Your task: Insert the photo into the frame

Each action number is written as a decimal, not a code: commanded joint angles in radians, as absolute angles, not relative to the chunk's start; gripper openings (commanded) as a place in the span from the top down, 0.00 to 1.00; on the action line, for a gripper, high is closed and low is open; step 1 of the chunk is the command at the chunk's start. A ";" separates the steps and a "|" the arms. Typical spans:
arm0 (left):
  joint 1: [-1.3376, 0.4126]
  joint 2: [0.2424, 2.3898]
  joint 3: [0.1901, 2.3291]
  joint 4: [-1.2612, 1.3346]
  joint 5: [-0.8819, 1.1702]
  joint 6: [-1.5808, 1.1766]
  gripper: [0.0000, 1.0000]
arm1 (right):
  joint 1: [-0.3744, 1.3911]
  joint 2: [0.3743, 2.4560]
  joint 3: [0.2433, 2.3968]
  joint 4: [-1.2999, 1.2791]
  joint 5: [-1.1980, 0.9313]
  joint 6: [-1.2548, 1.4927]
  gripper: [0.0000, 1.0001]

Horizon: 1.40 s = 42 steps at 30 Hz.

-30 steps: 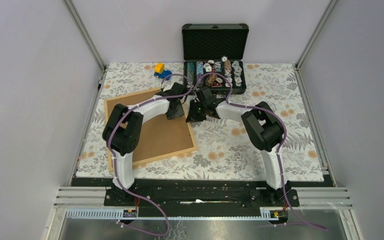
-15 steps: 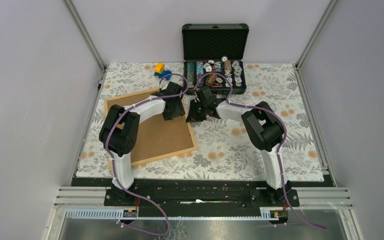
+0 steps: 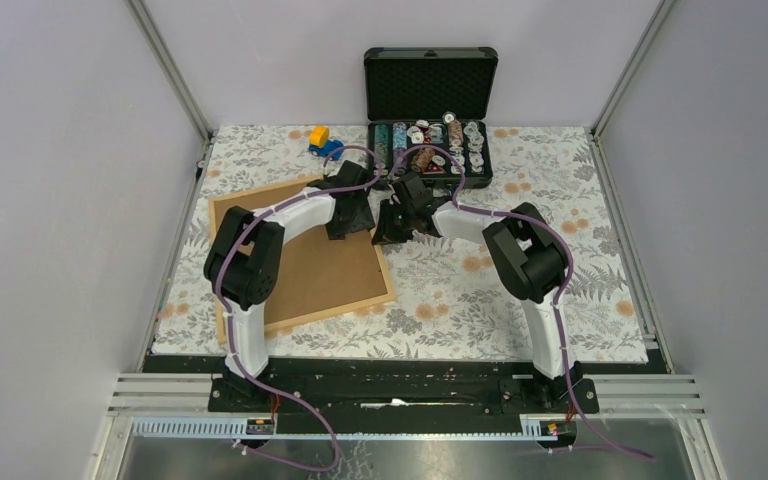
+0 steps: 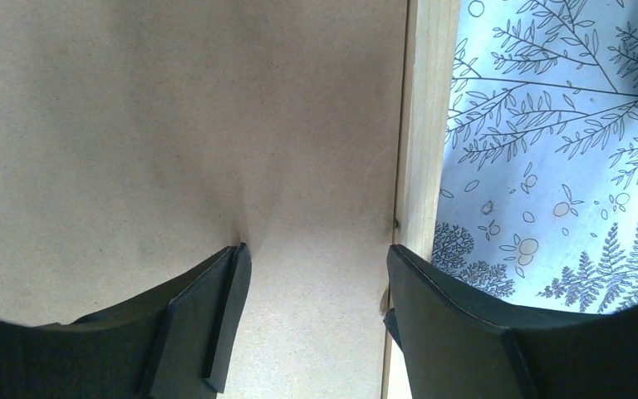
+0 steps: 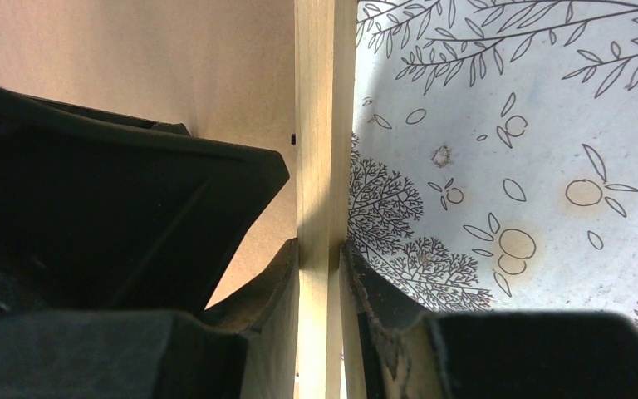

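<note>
A worktop (image 3: 520,300) covered with a cloth of pale leaves and flowers stands between plain light walls. At its far edge lies a black case (image 3: 430,90) with the lid standing open. The lid is lined with dark foam, and the lower half holds rows of small round rolls in several colours; what they are is too small to tell. Just to the left of the case sits a small blue and yellow toy (image 3: 322,142). The frame (image 3: 340,310) lies flat on the left half of the worktop, close to the toy, with a brown backing board (image 3: 310,275) filling its opening and turned upward. The photo does not show in any view. The long axis of the frame runs from the near edge toward the far edge, and it is turned a little, so the far end leans to the left. Both arms reach over the far right part of the frame and hide it from above. The left claw (image 4: 316,258) is open and holds nothing. One finger is over the board and the other is at the right wooden rail. The right claw (image 5: 320,258) is closed on this same rail, one finger on the board side and one on the cloth side. The dark body of the left claw is close beside it.
</note>
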<state>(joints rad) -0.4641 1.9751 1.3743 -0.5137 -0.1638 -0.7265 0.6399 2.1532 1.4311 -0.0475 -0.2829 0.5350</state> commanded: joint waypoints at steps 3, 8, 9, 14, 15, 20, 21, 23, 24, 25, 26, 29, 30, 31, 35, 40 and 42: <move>-0.463 2.100 1.383 -0.549 -0.144 -0.745 0.31 | 0.647 2.229 1.403 -0.167 -0.291 0.511 1.00; -0.463 2.116 1.401 -0.564 -0.143 -0.749 0.29 | 0.648 2.231 1.403 -0.166 -0.293 0.512 1.00; -0.461 2.116 1.401 -0.562 -0.141 -0.749 0.28 | 0.647 2.231 1.404 -0.166 -0.292 0.511 1.00; -0.454 2.120 1.410 -0.561 -0.135 -0.751 0.26 | 0.647 2.233 1.403 -0.166 -0.295 0.512 1.00; -0.454 2.121 1.413 -0.561 -0.136 -0.752 0.26 | 0.647 2.232 1.404 -0.166 -0.295 0.511 1.00; -0.448 2.122 1.416 -0.578 -0.160 -0.770 0.29 | 0.648 2.234 1.404 -0.166 -0.297 0.511 1.00; -0.448 2.119 1.416 -0.579 -0.163 -0.774 0.30 | 0.647 2.234 1.405 -0.166 -0.298 0.512 1.00; -0.448 2.125 1.423 -0.584 -0.170 -0.777 0.31 | 0.648 2.235 1.405 -0.166 -0.299 0.512 1.00; -0.448 2.129 1.427 -0.587 -0.169 -0.777 0.32 | 0.647 2.234 1.405 -0.167 -0.299 0.511 1.00; -0.448 2.136 1.435 -0.592 -0.165 -0.775 0.32 | 0.647 2.234 1.405 -0.166 -0.299 0.511 1.00; -0.448 2.141 1.440 -0.595 -0.160 -0.773 0.32 | 0.647 2.235 1.404 -0.167 -0.299 0.511 1.00; -0.448 2.147 1.445 -0.595 -0.156 -0.770 0.31 | 0.647 2.236 1.405 -0.166 -0.301 0.512 1.00; -0.448 2.149 1.445 -0.595 -0.153 -0.769 0.30 | 0.647 2.237 1.406 -0.166 -0.301 0.512 1.00; -0.448 2.149 1.446 -0.594 -0.151 -0.769 0.30 | 0.647 2.237 1.407 -0.166 -0.302 0.512 1.00; -0.443 2.136 1.429 -0.586 -0.158 -0.778 0.28 | 0.647 2.238 1.407 -0.166 -0.302 0.512 1.00; -0.424 2.085 1.372 -0.530 -0.151 -0.798 0.27 | 0.647 2.238 1.407 -0.166 -0.306 0.511 1.00; -0.423 2.101 1.388 -0.540 -0.143 -0.795 0.27 | 0.647 2.239 1.407 -0.166 -0.308 0.509 1.00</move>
